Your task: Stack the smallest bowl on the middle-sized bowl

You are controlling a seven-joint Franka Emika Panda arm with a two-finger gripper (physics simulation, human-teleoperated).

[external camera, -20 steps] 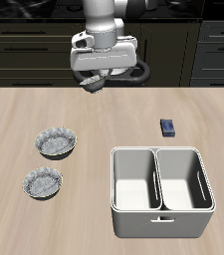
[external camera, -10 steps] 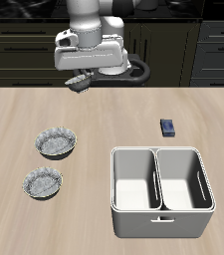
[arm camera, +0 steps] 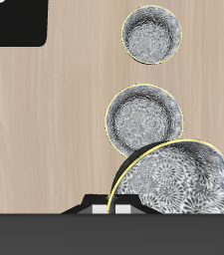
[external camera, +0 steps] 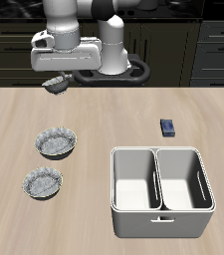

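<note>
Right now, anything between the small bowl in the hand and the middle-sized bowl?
The biggest bowl: it sits between the smallest bowl, held up in the hand, and the middle-sized bowl. Both the exterior and wrist views show it.

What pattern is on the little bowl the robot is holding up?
The smallest bowl is grey with a fine speckled white, lace-like pattern; the wrist view shows it best.

Pincer [external camera: 56, 86], smallest bowl [external camera: 55, 84] apparently sideways.

Even, bright, diffuse light; flat render, no glare. Soft faint shadows beneath the bowls and bin [external camera: 162, 191] (cabinets behind stay dark). Sharp throughout, no blur or edge distortion.
</note>
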